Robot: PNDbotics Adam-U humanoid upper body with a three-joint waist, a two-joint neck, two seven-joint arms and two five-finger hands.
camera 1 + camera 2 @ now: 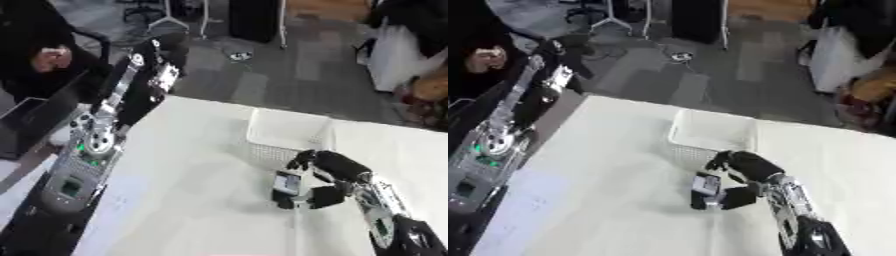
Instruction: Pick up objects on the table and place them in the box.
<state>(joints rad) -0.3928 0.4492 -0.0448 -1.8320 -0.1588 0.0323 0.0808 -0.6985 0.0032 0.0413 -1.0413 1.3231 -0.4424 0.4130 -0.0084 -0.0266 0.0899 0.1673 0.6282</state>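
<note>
Our left hand [162,47] hangs far off beyond the table's [192,200] left edge; we cannot tell its fingers. Our right hand [325,172] pinches a small dark object [286,186], raised over the table, its long axis roughly upright. The box [284,132] lies just beyond, up-left.

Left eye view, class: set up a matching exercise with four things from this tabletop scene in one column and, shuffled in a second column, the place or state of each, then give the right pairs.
Things
1. white basket
2. small dark object with a pale face
3. right robot hand
4. left robot hand

Places or states
A. raised beyond the table's far left edge
B. standing on the table, far side of the right hand
C. held just off the basket's near wall
D. fingers curled round the small object

Pairs: 1-B, 2-C, 3-D, 4-A
</note>
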